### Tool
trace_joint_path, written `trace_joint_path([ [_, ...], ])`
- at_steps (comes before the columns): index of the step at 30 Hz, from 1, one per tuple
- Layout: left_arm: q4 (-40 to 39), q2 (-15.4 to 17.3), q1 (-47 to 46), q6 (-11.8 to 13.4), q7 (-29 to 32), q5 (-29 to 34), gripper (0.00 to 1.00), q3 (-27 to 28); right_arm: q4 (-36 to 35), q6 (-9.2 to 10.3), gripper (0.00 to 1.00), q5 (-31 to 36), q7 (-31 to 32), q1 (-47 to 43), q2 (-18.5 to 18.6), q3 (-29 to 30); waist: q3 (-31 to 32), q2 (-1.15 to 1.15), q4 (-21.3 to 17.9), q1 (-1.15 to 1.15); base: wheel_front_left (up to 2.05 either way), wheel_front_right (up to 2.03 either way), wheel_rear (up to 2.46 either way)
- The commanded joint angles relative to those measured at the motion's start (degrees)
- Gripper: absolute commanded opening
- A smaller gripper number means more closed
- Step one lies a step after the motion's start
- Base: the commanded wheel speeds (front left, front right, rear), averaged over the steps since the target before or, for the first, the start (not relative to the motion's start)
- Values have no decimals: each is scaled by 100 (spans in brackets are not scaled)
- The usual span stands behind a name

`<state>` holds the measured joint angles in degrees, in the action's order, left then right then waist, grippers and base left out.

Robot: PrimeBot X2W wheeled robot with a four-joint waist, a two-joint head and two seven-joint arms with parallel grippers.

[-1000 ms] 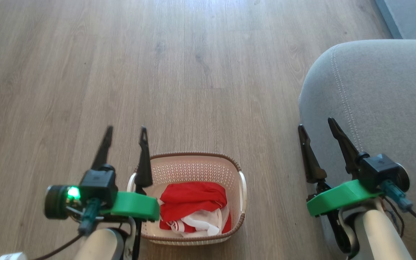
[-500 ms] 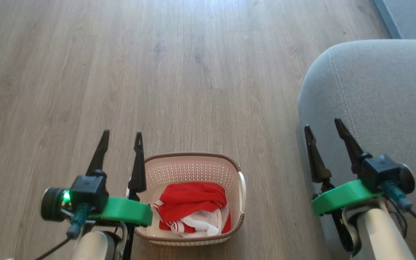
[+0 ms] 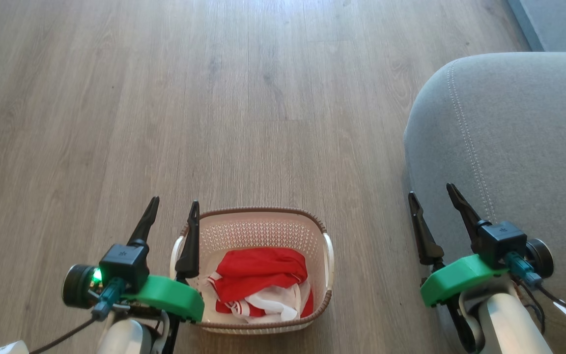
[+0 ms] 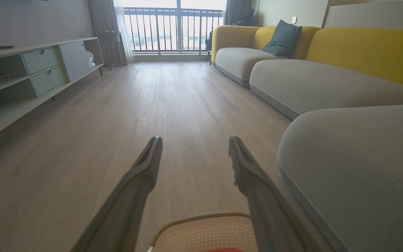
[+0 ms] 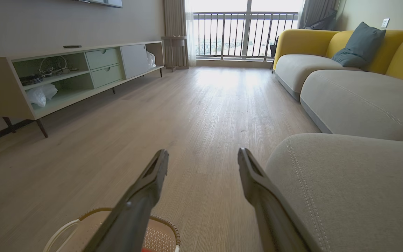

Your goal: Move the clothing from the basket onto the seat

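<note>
The clothing lies heaped in the basket on the floor. Your left gripper, jaws apart and empty, hangs at its left rim, nearer than the right gripper, also spread, beside the seat.

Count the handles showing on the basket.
2. The left handle sits on the left side of the basket and the right handle on its right side, both white loops at the rim. None appears hidden.
</note>
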<state>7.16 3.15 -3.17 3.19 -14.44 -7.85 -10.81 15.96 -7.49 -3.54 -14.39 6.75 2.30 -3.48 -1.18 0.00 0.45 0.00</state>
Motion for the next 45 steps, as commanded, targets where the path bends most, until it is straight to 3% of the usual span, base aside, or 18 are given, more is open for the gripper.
trace_joint_path([
  [1, -158, -25, -169, 6, -56, -60, 100, 224, -159, 0, 100, -14, -61, 333, 58, -138, -4, 0, -1, 0, 0, 0, 0],
  [18, 171, -26, -219, -63, -56, 46, 100, 101, 22, 0, 100, 106, -61, 392, 58, -50, -261, 0, -149, 0, 0, 0, 0],
  [26, 944, -1, -528, -453, -56, 470, 100, -76, 225, 0, 100, 195, -61, 542, 58, 30, -1087, 0, -492, 0, 0, 0, 0],
  [34, 1755, 473, -1288, -762, -56, 1027, 100, -581, 178, 0, 100, 166, -61, 696, 58, 44, -2348, 0, -941, 0, 0, 0, 0],
  [45, 3006, 1326, -2752, -890, -56, 1534, 100, -1389, -1, 0, 100, -335, -61, 744, 58, -245, -3882, 0, -1630, 0, 0, 0, 0],
])
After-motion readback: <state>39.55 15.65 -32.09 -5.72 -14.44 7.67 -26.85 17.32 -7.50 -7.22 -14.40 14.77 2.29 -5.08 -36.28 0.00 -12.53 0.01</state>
